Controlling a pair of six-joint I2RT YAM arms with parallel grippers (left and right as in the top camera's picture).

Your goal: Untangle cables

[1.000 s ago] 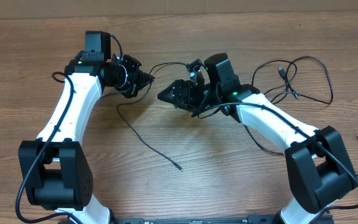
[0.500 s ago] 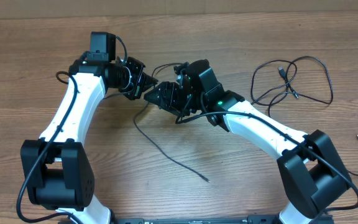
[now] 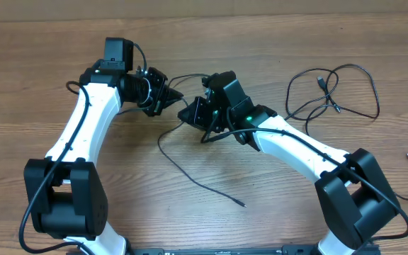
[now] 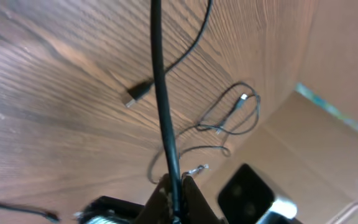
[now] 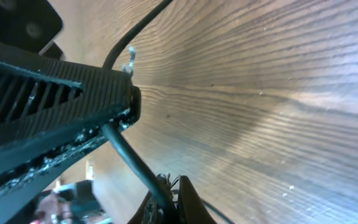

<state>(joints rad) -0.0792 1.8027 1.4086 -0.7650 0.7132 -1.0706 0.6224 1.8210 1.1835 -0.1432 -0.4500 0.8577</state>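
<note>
Cord [image 4: 161, 93] thin, black and limp, pinched by both pincers near the middle of the table [image 3: 275, 28]. Left gripper [image 3: 176, 96] pressed together on it, with the strand running straight out from between the fingertips in the left wrist view. Right gripper [image 3: 182, 113] likewise clamped on the same cord, just beside the left one, tips nearly touching. Below that double pinch, a loose tail sagging toward the near side and ending in a small plug tip [image 3: 242, 205] lying on the table. Further cords in loose loops [image 3: 331, 106] at the far right, well apart from the held one. One more cord end [image 3: 407, 154] at the right edge.

Handling, as a judgement: very light and soft, with no stiffness to speak of. Likely to droop, swing and slide through smooth pads if tugged. Slender enough to slip out of a slack grip, yet hardly fragile except at the plugs. Best taken on the bare strand, a little away from any plug or crossing. Then a slow drawing apart, to avoid tightening any loop into a knot.
</note>
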